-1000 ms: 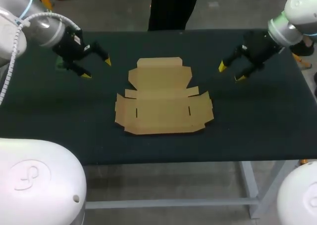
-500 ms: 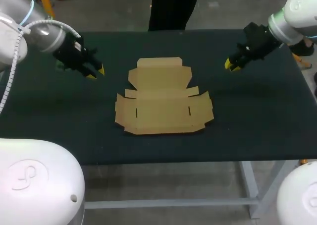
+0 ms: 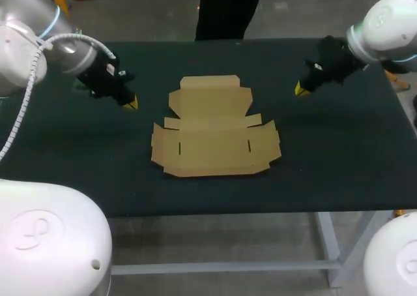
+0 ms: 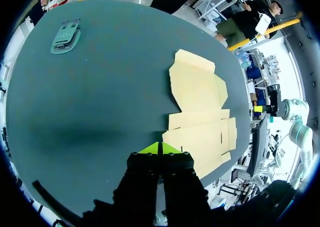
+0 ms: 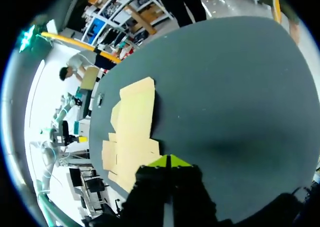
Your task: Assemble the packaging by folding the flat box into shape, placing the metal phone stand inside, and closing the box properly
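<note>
The flat cardboard box (image 3: pixel 212 130) lies unfolded in the middle of the dark table, with all its flaps down. My left gripper (image 3: pixel 130 103) hovers to the box's left, shut with nothing in it. In its wrist view the yellow tips (image 4: pixel 159 148) meet just short of the box (image 4: pixel 200 107). The grey-green phone stand (image 4: pixel 65 37) lies flat on the table far ahead of this gripper, away from the box. My right gripper (image 3: pixel 301 89) is to the right of the box's top flap, shut and empty. Its joined tips (image 5: pixel 170 160) are beside the cardboard (image 5: pixel 132 132).
The dark table top (image 3: pixel 326 172) stretches well past the box on all sides. Its front edge runs just below the box in the head view. A person stands beyond the far edge, not touching the table.
Both grippers went from wide open to shut on nothing. The left one moved a little lower. The right one shifted a little. The box has not moved.
</note>
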